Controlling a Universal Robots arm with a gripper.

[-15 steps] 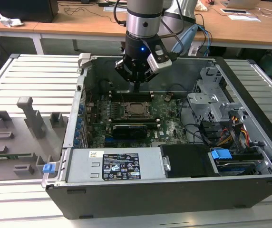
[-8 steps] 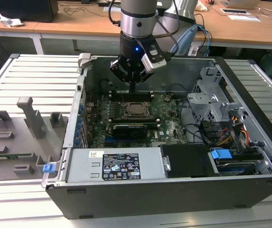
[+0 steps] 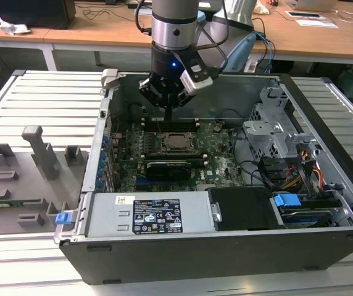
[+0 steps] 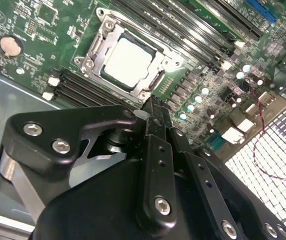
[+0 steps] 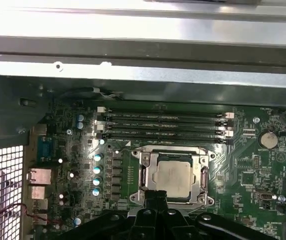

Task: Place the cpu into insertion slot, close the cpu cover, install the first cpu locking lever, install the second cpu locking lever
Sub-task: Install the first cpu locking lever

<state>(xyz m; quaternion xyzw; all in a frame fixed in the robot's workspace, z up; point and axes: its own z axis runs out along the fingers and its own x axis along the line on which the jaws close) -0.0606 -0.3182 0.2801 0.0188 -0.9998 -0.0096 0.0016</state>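
The black 2-finger gripper [image 3: 169,115] of the arm is hanging inside the open grey metal computer case [image 3: 232,98], just above the green circuit board [image 5: 255,200]. In the second wrist view its fingers are standing pressed together into 1 narrow tip, and nothing is showing between them.

The small flat square cpu [image 5: 173,178] with the silver-grey metal top is already lying in the square dark insertion slot [image 4: 117,84], beside the 4 long black memory slots [image 5: 163,125]. In both wrist views the gripper tip is standing near 1 edge of the socket, but apart from the chip. The thin silvery metal cpu cover [image 5: 173,151], a frame plate with a square window, seems to be lying down flat around the chip. I cannot tell if the locking levers at its sides are hooked.

By my judgement the chip is light, stiff and smooth, so it is slipping easily. It is also fragile on its underside, so a hold at 2 opposite edges is the safest. The cover is thin sheet metal and is probably bending under a hard push, so its outer rim is a better place to press than the part beside the window.
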